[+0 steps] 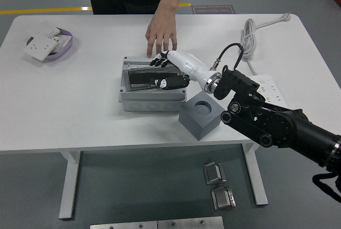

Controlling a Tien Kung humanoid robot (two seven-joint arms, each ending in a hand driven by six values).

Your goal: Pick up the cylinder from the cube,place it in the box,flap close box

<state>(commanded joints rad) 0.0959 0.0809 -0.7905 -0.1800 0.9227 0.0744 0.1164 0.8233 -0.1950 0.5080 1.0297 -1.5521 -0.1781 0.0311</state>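
Observation:
The grey box (153,101) stands mid-table. Its dark see-through flap (143,75) lies tilted low over the opening. My right hand (160,73), white with black fingertips, is turned on its side at the flap, thumb in front and curled fingers behind, and holds nothing. The grey cube (201,114) sits just right of the box's front corner, and its round socket is empty. No cylinder shows; the flap and my hand hide the inside of the box. A person's hand (161,33) hovers just behind the box, fingers pointing down at its back edge.
A purple dish (63,51) with white socket plates sits at the far left. A coiled white cable (248,36) and a white power strip (268,87) lie to the right, partly under my right arm. Metal parts (218,183) lie on the floor below.

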